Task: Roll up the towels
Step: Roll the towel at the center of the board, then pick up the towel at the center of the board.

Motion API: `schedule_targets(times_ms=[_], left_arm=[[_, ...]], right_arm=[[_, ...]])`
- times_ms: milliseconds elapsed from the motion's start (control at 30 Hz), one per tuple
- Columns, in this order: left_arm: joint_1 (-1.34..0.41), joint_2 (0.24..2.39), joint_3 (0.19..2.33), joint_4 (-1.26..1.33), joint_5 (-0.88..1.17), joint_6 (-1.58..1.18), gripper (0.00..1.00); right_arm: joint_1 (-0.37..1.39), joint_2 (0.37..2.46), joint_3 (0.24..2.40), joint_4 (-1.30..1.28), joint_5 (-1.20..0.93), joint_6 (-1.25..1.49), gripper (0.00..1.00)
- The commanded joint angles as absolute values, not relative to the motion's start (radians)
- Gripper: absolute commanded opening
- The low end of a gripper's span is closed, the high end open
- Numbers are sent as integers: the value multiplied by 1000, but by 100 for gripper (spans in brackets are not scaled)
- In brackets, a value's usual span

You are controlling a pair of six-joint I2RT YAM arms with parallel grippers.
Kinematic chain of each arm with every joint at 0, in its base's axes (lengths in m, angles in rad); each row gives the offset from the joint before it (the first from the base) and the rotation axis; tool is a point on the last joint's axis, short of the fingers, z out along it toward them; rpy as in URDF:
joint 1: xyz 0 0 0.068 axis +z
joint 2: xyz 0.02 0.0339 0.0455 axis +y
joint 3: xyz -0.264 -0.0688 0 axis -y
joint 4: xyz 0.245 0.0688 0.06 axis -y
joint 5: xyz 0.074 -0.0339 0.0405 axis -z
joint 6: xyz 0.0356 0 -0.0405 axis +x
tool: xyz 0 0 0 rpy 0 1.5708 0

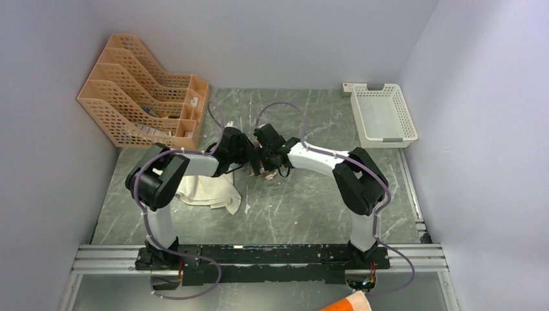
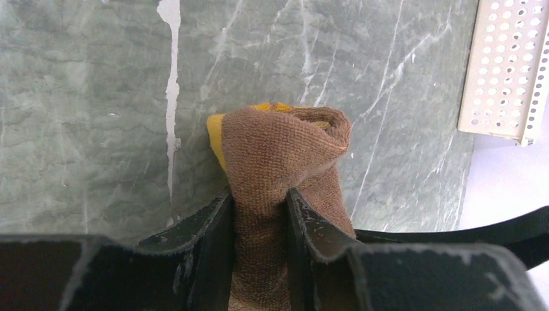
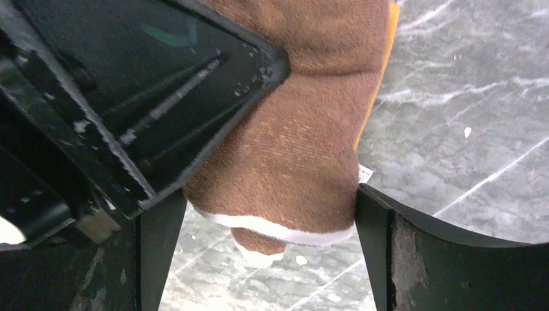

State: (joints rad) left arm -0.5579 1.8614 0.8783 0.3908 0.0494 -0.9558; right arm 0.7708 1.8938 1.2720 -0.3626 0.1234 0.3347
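A brown towel [image 1: 265,172] with a yellow edge lies partly rolled at the middle of the table. My left gripper [image 1: 250,162] is shut on it. In the left wrist view the rolled towel [image 2: 278,149] is pinched between the fingers of that gripper [image 2: 259,197]. My right gripper [image 1: 269,159] meets it from the other side. In the right wrist view that gripper [image 3: 270,194] stands open, with the white-hemmed end of the towel [image 3: 304,142] between its jaws, touching the right one. A cream towel [image 1: 208,190] lies crumpled under the left arm.
An orange file rack [image 1: 139,94] stands at the back left. A white perforated basket [image 1: 382,115] stands at the back right and also shows in the left wrist view [image 2: 505,71]. The left gripper's black finger [image 3: 162,78] crowds the right wrist view.
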Motion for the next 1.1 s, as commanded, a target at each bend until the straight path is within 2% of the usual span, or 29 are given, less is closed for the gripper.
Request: schedule_targets(times_ms=[0, 367, 433, 467, 533, 633, 733, 767, 867, 1067], left_arm=[[-571, 1896, 900, 387, 76, -972, 40], [-570, 1922, 916, 380, 89, -1017, 42], [-567, 1921, 917, 379, 100, -1030, 42], [-563, 1918, 917, 380, 107, -1040, 43], [-547, 1913, 908, 391, 128, -1061, 43], [-504, 1902, 882, 425, 173, -1098, 47], [-442, 1885, 871, 443, 217, -1115, 58], [-418, 1876, 871, 443, 230, -1112, 63], [-348, 1844, 898, 393, 256, -1077, 78], [-237, 1758, 971, 256, 300, -980, 85]], right_arm=[[784, 1938, 1328, -349, 186, 335, 100], [791, 2034, 1370, -348, 188, 355, 100], [790, 2046, 1349, -336, 203, 367, 95], [787, 2043, 1337, -331, 215, 375, 91], [778, 2034, 1303, -321, 235, 390, 75], [744, 2003, 1244, -296, 242, 418, 40], [710, 1970, 1195, -284, 240, 418, 5], [698, 1962, 1183, -284, 240, 413, 0], [646, 1912, 1138, -263, 215, 399, 0], [528, 1794, 1166, -265, 201, 289, 0]])
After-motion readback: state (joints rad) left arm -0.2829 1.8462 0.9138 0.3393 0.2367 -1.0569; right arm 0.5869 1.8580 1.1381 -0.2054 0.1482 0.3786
